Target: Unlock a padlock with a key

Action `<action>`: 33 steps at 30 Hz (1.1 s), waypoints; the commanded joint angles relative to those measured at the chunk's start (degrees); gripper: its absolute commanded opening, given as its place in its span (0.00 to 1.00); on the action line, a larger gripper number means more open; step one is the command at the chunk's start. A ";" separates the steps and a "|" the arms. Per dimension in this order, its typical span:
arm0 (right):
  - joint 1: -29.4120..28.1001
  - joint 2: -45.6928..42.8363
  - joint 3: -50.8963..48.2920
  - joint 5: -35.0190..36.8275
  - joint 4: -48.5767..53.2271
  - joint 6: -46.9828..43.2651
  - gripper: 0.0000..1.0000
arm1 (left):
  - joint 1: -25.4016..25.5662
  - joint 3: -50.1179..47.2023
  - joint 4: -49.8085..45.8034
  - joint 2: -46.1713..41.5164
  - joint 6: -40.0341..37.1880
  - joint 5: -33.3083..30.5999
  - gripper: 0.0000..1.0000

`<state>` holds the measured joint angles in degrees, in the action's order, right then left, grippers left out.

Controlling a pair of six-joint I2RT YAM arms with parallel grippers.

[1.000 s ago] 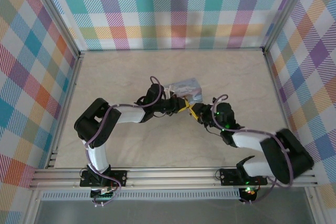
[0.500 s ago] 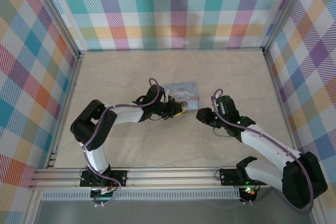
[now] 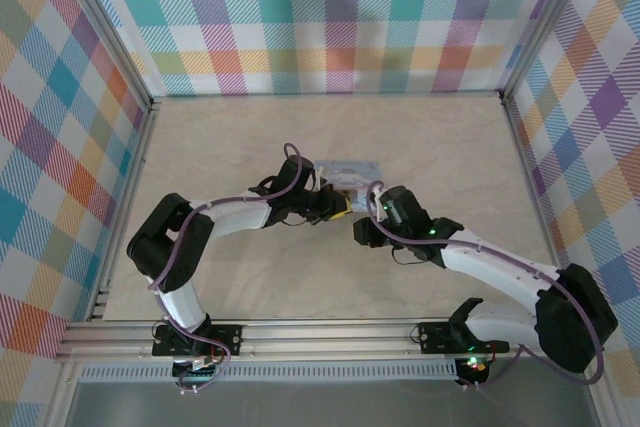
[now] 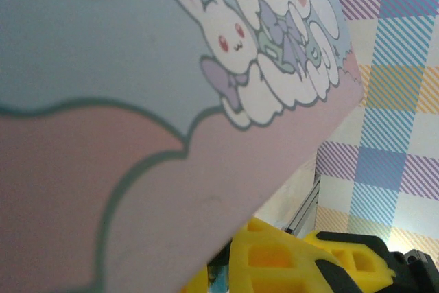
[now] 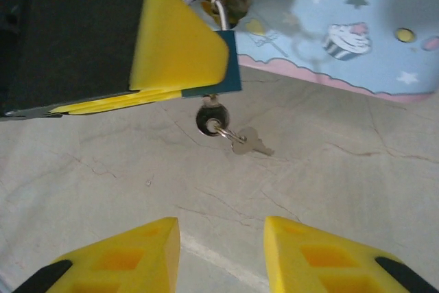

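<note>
**A:** Where's the padlock?

**B:** Upper middle of my right wrist view. The padlock (image 5: 230, 66) hangs by its shackle (image 5: 204, 1) at the near edge of the tin (image 5: 357, 25), seemingly through the clasp there. My left gripper (image 3: 340, 209) is clamped on its body. The key (image 5: 209, 120) sits in the keyhole underneath, and a second key (image 5: 251, 144) on a ring dangles in the air just beside it.

**A:** And your right gripper?

**B:** My right gripper (image 5: 221, 255) is along the bottom edge — fingers apart, holding nothing, well short of the key.

**A:** Which step, then?

**B:** I judge the key is in but not turned. Next I must bring the right fingers up onto the key's head, close without snagging the ring, then twist — the left bracing the body.
</note>
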<state>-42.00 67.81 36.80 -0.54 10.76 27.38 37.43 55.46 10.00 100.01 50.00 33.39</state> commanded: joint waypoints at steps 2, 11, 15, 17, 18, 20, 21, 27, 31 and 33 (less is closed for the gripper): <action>-2.21 3.32 3.72 4.87 -2.18 -4.22 0.38 | 0.10 1.93 -0.73 -2.20 -1.16 0.80 0.01; -3.60 9.27 8.43 9.48 -0.94 -6.86 0.40 | 0.10 2.23 -0.60 -1.96 -0.96 1.42 0.01; -3.95 11.05 9.56 10.13 -0.83 -7.41 0.40 | 0.10 2.33 -0.60 -1.94 -0.96 1.59 0.02; -4.15 11.72 10.16 11.03 -0.56 -7.80 0.39 | 0.10 2.35 -0.59 -1.95 -0.95 1.68 0.02; -4.21 11.97 10.31 11.23 -0.60 -8.07 0.39 | 0.10 2.39 -0.60 -1.96 -0.91 1.68 0.02; -4.34 12.56 10.91 11.78 -0.28 -8.56 0.38 | 0.10 2.51 -0.60 -1.95 -0.87 1.78 0.02; -4.29 12.84 11.15 11.87 -0.18 -8.82 0.38 | 0.10 2.53 -0.58 -1.94 -0.87 1.84 0.02; -4.39 14.44 12.29 12.57 0.20 -9.61 0.37 | 0.10 2.72 -0.42 -1.88 -0.69 2.03 0.02; -4.41 14.84 12.59 12.97 0.03 -9.89 0.36 | 0.10 2.62 -0.42 -1.93 -0.69 2.12 0.02; -4.44 14.64 12.63 12.86 -0.22 -10.01 0.33 | 0.09 2.50 -0.42 -2.13 -0.76 2.13 0.02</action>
<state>-46.11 82.26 47.40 11.42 10.72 18.44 37.43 56.21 8.93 99.98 49.84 33.63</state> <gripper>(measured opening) 0.339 0.101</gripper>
